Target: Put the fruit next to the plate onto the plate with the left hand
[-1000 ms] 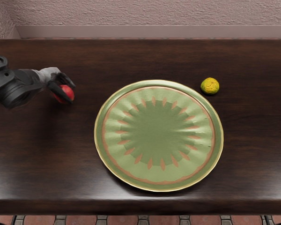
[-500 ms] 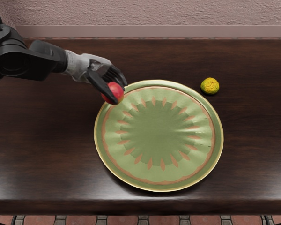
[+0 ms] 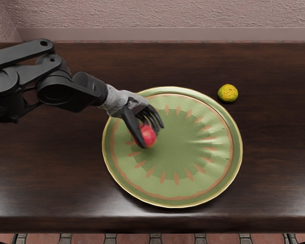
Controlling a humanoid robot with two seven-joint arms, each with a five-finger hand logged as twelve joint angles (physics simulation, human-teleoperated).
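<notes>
A dark arm reaches in from the left edge across a dark wooden tabletop. At its end the left hand hangs over the left part of a large round plate, which is green with a ring of orange petal marks and a pale rim. The fingers are curled around a small red fruit, the thumb down its left side and the other fingers over its top. The red fruit sits over the plate's inner green area, left of centre; whether it touches the plate cannot be told. Farther right, a small yellow-green fruit lies on the tabletop just beyond the plate's upper right rim.
</notes>
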